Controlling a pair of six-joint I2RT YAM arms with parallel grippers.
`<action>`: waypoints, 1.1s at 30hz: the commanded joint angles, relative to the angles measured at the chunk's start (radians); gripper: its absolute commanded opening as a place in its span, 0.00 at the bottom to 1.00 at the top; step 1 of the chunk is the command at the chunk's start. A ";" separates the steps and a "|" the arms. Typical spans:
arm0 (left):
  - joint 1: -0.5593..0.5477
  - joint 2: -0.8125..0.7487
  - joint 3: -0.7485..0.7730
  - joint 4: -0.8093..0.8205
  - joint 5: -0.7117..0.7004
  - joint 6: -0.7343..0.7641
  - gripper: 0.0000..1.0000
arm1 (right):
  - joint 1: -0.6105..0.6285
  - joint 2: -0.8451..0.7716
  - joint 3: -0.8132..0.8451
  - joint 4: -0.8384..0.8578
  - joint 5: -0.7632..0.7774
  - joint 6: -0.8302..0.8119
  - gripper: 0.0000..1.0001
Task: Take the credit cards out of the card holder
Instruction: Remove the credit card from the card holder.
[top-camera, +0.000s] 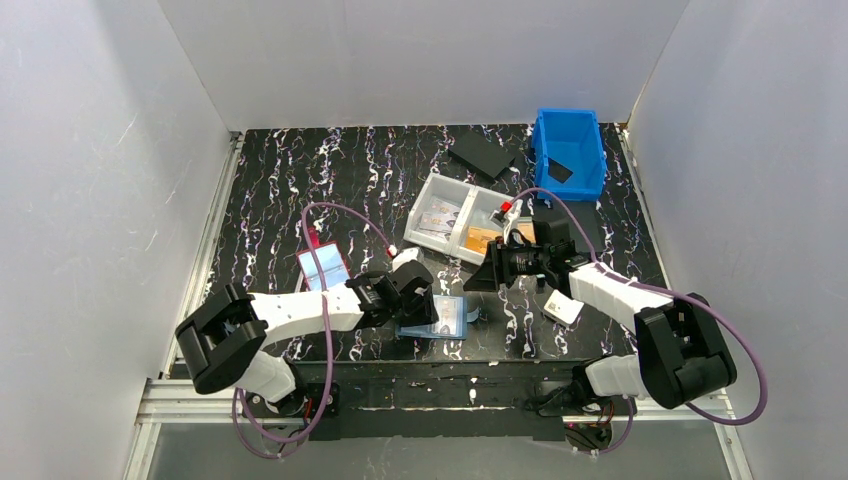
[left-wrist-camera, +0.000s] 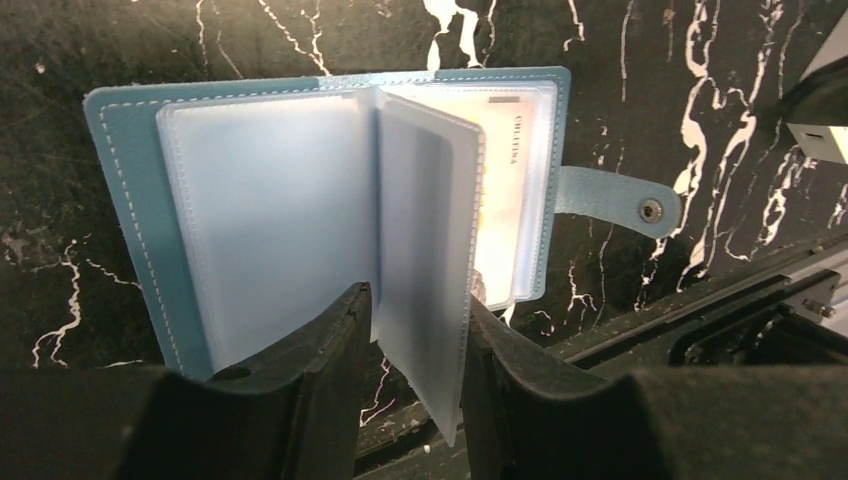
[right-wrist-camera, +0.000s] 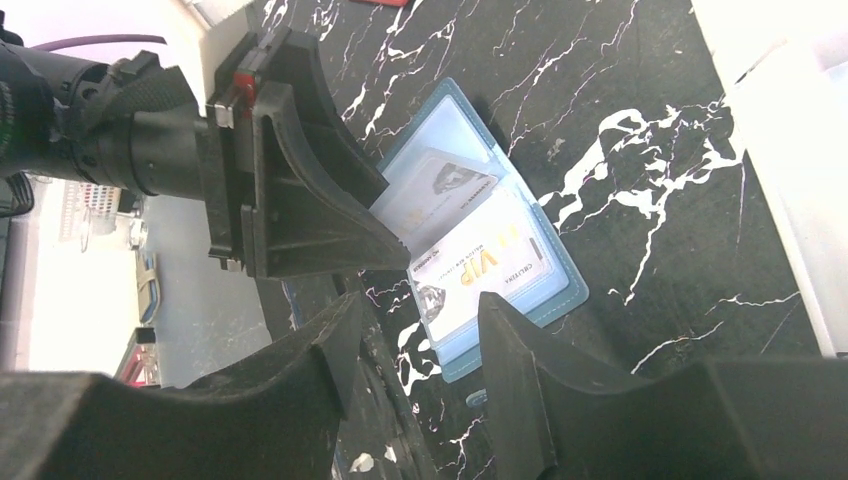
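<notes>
Black marbled table (top-camera: 300, 180) holds the open card holder (left-wrist-camera: 120, 150) at its near edge, left gripper (left-wrist-camera: 418, 300) parted astride a floppy clear sleeve (left-wrist-camera: 430, 200), right gripper (right-wrist-camera: 420, 310) parted above; thin, slick credit cards (right-wrist-camera: 480, 265) likely need edge pinches.

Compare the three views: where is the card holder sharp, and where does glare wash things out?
Top external view: even light, the card holder small and partly hidden. Left wrist view: clear pockets milky, the credit card behind them washed out. Right wrist view: the card's print is sharp; the white tray at the edge is blown out.
</notes>
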 joint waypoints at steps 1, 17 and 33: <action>0.017 -0.043 -0.004 0.024 0.037 0.017 0.33 | -0.002 0.018 0.017 -0.013 -0.006 -0.036 0.54; 0.047 -0.049 0.064 -0.148 -0.013 0.026 0.07 | -0.002 0.025 0.010 -0.008 -0.022 -0.035 0.51; 0.108 -0.065 0.061 -0.130 0.071 0.058 0.11 | 0.014 0.026 0.000 0.030 -0.057 0.001 0.50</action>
